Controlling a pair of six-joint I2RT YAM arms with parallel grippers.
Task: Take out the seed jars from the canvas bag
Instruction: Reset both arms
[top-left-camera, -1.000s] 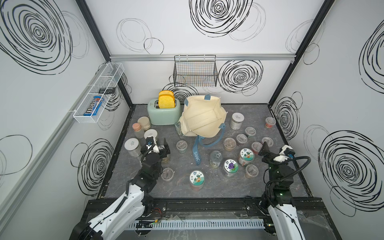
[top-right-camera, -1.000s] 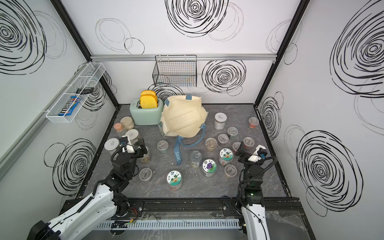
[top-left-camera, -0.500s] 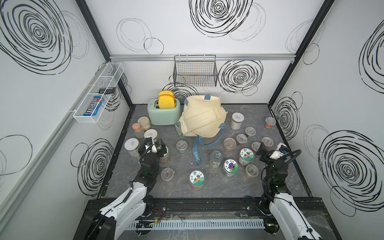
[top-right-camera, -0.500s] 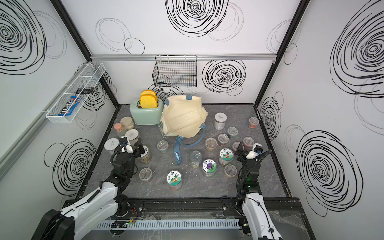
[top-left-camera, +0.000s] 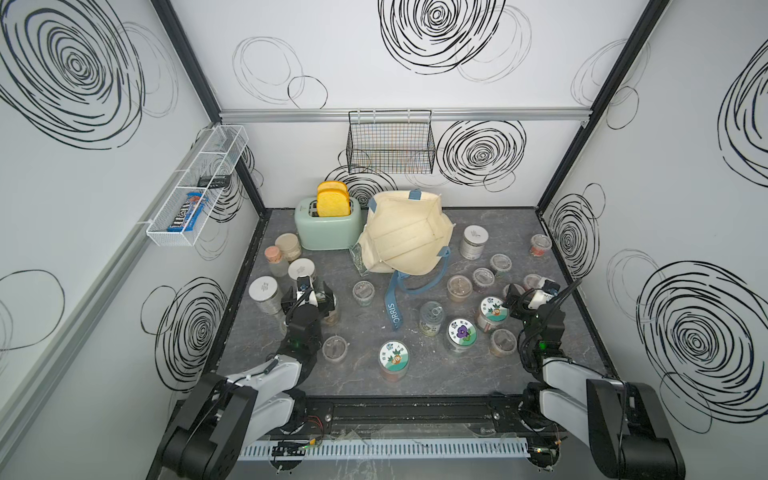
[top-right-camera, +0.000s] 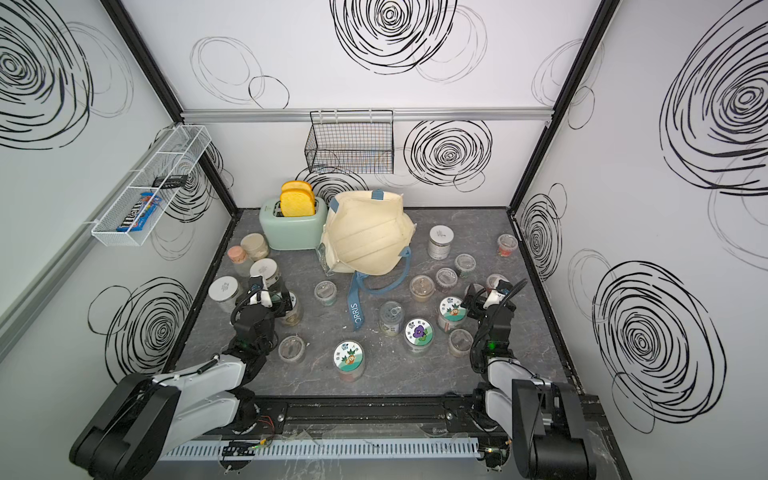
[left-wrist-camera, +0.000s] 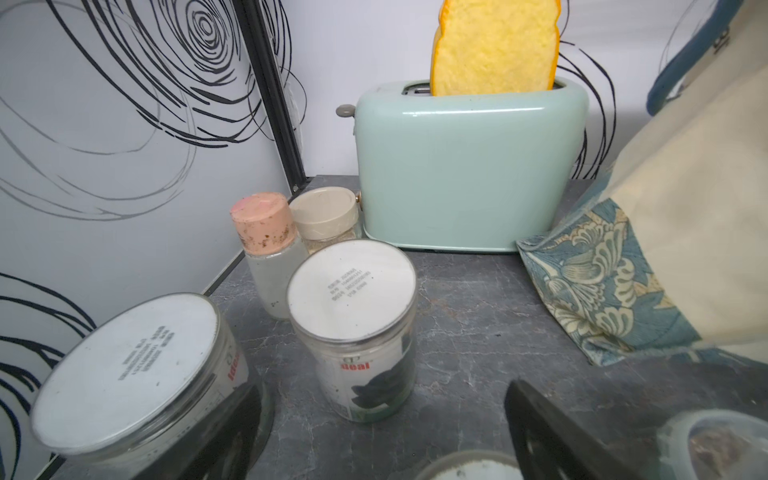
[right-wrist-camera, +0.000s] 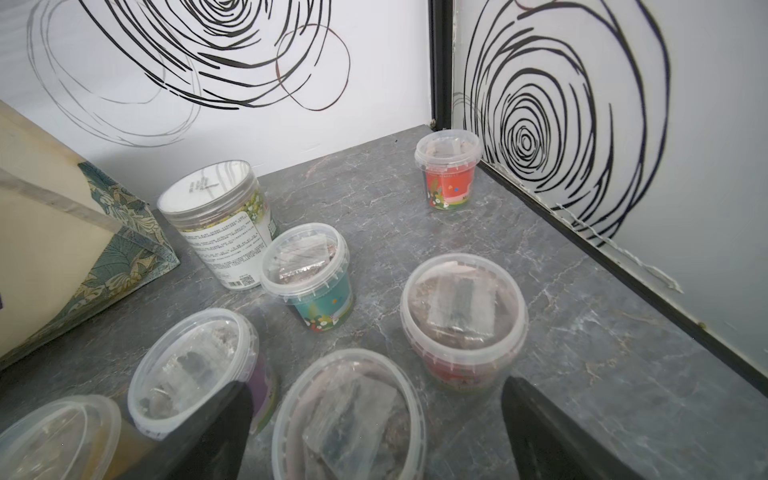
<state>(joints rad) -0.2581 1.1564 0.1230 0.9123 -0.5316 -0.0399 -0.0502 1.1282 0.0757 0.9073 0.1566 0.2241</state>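
The cream canvas bag (top-left-camera: 405, 237) (top-right-camera: 368, 237) slumps at the back middle, its blue strap (top-left-camera: 392, 309) trailing forward over the table. Several seed jars stand around it, such as a sticker-lidded one (top-left-camera: 393, 356) and a silver-lidded one (left-wrist-camera: 353, 291). My left gripper (top-left-camera: 307, 296) (left-wrist-camera: 386, 440) hovers open among the left-hand jars, holding nothing. My right gripper (top-left-camera: 525, 293) (right-wrist-camera: 374, 436) is open too, its fingers hovering above the clear-lidded jars. No jar shows inside the bag.
A mint toaster (top-left-camera: 328, 226) with yellow bread stands left of the bag. Two frosted jars, one with a pink top (left-wrist-camera: 264, 222) and one with a tan top (left-wrist-camera: 326, 212), sit by the left wall. A wire basket (top-left-camera: 390, 143) and a white rack (top-left-camera: 195, 187) hang on the walls.
The right gripper has shifted left, over the jars near the right wall. Both arms have folded back toward the front rail. The left gripper has stayed nearly in place. Both jaws stayed open.
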